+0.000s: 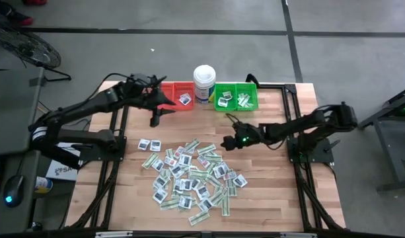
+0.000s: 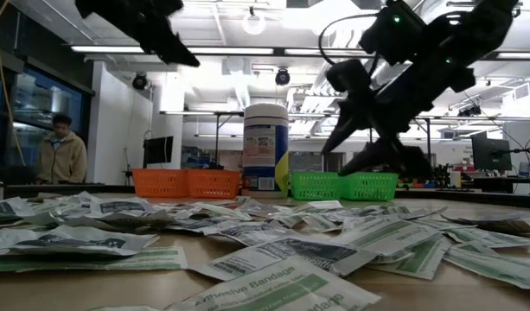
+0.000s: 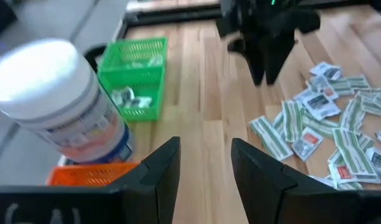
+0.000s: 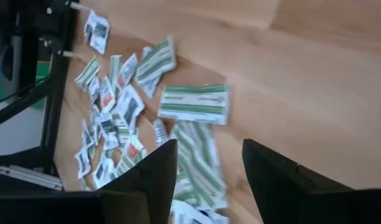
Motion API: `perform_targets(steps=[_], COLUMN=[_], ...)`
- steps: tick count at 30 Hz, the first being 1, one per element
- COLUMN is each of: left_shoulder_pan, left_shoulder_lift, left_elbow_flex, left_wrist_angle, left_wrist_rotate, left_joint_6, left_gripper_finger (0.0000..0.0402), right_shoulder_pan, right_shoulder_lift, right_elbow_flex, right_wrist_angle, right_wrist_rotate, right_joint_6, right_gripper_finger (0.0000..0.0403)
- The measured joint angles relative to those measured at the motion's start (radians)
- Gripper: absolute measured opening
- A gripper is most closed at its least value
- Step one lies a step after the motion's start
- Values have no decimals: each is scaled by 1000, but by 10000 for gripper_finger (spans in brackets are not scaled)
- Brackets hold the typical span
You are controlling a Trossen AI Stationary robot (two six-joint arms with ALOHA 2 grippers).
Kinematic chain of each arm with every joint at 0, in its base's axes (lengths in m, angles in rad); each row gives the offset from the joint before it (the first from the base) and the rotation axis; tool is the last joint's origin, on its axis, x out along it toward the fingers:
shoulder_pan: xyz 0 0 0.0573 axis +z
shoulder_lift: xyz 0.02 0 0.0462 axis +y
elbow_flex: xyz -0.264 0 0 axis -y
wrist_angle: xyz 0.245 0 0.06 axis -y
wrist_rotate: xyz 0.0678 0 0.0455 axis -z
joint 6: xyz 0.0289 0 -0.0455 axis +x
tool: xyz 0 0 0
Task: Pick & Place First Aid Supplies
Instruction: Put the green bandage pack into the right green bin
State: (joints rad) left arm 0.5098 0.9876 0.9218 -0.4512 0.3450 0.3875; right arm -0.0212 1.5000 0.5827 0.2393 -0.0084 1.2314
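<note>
The first aid supplies (image 1: pixel 189 175) lie in a loose heap of square white packets and green-and-white strips on the wooden table (image 1: pixel 268 198). My left gripper (image 1: pixel 154 119) hangs open above the table just in front of the red bin (image 1: pixel 176 89), with nothing between its fingers (image 3: pixel 206 168). My right gripper (image 1: pixel 226 144) is open and slants down over the heap's far right edge. In the right wrist view a green-and-white strip (image 4: pixel 195 104) lies on the table beyond its fingers (image 4: pixel 209 168). In the low view it hangs clear above the packets (image 2: pixel 368 142).
A tall white tub (image 1: pixel 204 82) stands at the far edge between the red bin and two green bins (image 1: pixel 236 96). The bins hold a few packets (image 1: pixel 184 99). Bare wood lies left and right of the heap. A person (image 2: pixel 61 151) stands in the room behind.
</note>
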Motion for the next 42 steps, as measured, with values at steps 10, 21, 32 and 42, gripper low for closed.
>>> perform_targets(steps=[10,21,32,42], left_shoulder_pan=[0,0,0,0], left_shoulder_lift=[-163,-251,-267,-266], left_elbow_flex=[0,0,0,0], left_wrist_angle=[-72,-190,-214,-225], left_wrist_rotate=[-42,-77,-74,-69], left_joint_6=[9,1,4,4], left_gripper_finger=[140,140,140,140], right_shoulder_pan=[5,23,22,22], right_shoulder_lift=[219,268,270,383], right_elbow_flex=[149,172,171,292], right_wrist_angle=[-13,-26,-25,-13], right_wrist_rotate=[-38,14,30,47], right_joint_6=[61,207,209,183], right_gripper_finger=[158,179,177,177])
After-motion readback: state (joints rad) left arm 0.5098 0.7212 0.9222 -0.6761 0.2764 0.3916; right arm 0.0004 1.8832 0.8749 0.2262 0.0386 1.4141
